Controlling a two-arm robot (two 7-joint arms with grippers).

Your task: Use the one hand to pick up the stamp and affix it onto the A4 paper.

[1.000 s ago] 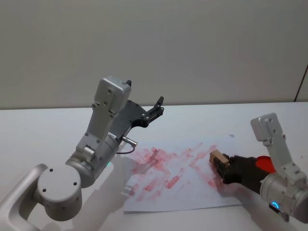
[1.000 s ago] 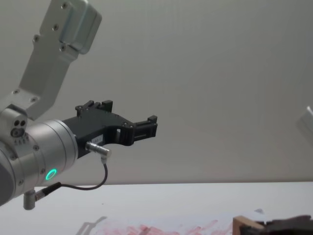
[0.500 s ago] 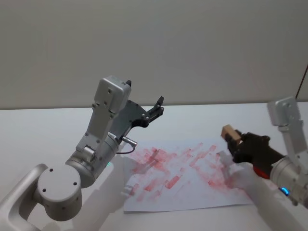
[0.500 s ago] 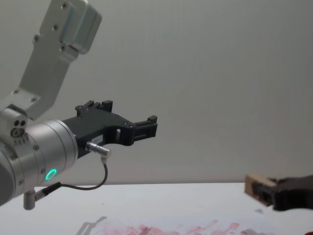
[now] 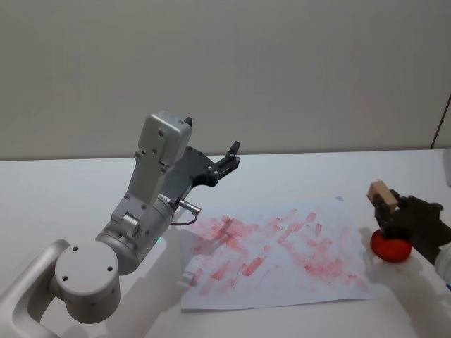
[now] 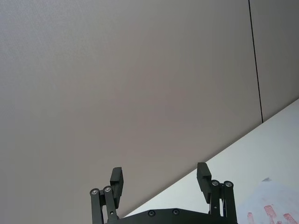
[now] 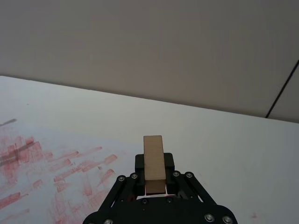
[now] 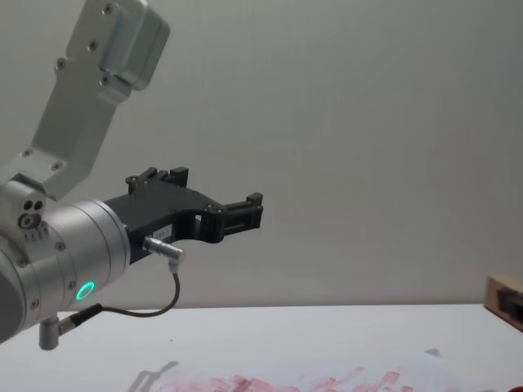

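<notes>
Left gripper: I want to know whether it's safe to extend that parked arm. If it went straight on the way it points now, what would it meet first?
Nothing close. The left gripper, open and raised above the table, points up and away toward the grey wall; the wall looks like the first thing, though its distance is unclear.

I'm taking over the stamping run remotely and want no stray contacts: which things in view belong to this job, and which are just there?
In the job:
- right gripper, shut on the stamp
- A4 paper, covered in red marks

Just there:
- left gripper, open, raised over the table's left side, idle
- red round object on the table just right of the paper, under the right gripper
</notes>
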